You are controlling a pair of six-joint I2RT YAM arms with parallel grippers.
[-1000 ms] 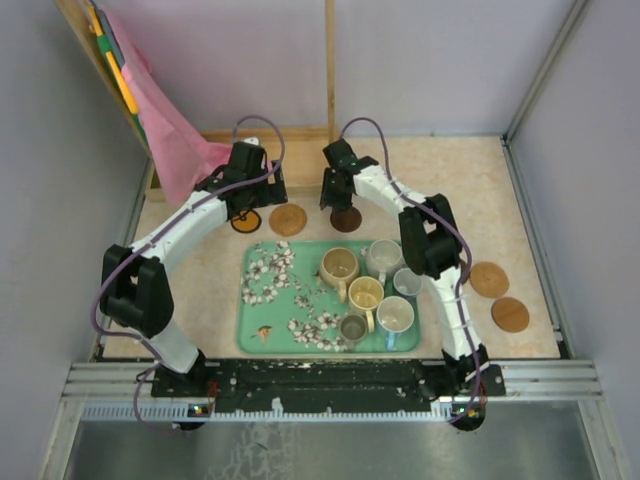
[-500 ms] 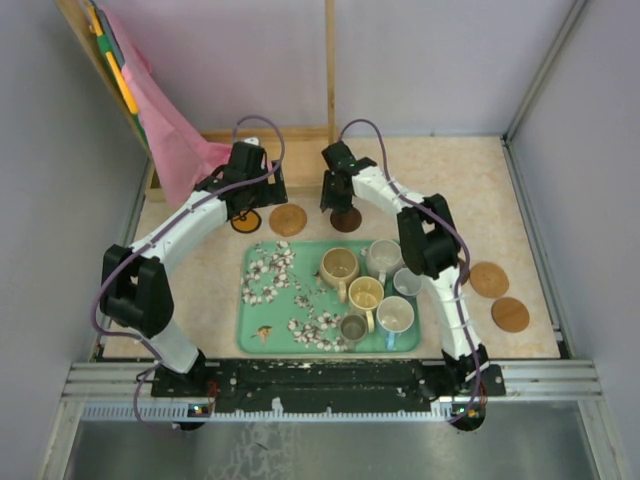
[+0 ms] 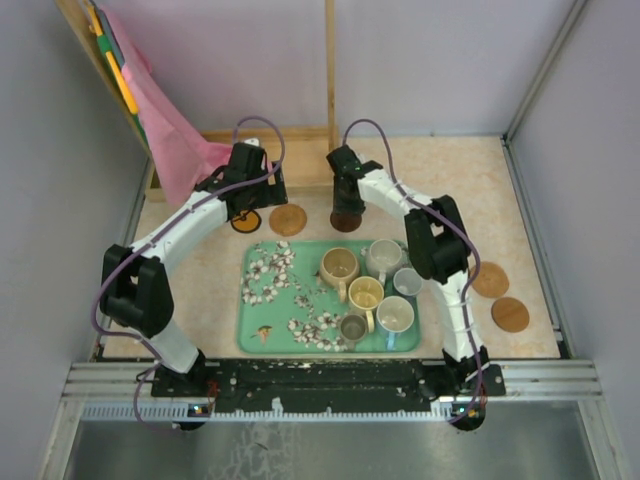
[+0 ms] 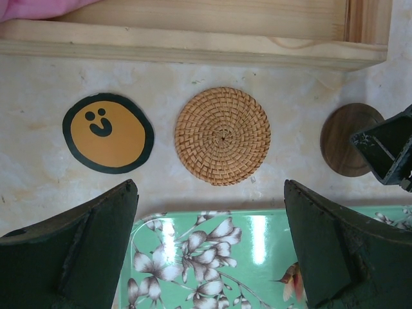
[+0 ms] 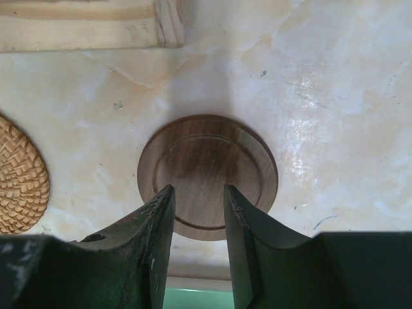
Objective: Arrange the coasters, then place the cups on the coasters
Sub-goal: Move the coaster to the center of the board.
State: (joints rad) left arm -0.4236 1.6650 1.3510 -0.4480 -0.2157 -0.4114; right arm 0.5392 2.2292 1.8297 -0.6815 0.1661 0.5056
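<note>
Pale lilac walls (image 3: pixel 420 60), beige marbled tabletop (image 3: pixel 500 180), wooden frame (image 3: pixel 330 70) behind, pink cloth (image 3: pixel 165 130)

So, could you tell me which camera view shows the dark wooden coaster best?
The right wrist view: the dark wooden coaster fills the centre, grain and grooved rim clear. The left wrist view has it at the edge, partly behind the right gripper; the top view shows a small dark disc.

Behind the tray (image 3: pixel 250 315) and before the wooden ledge (image 4: pixel 193 48), three lie in a row: left coaster (image 4: pixel 108 133), middle coaster (image 4: pixel 223 136), right coaster (image 5: pixel 207 174). My left gripper (image 4: pixel 209 187) hangs beyond the tray's far edge, my right gripper (image 5: pixel 198 193) over the right coaster. The cups (image 3: pixel 339 265) crowd the tray's right half. Right of the tray, apart from it, lie the farther side coaster (image 3: pixel 489 279) and the nearer side coaster (image 3: pixel 510 314).
</note>
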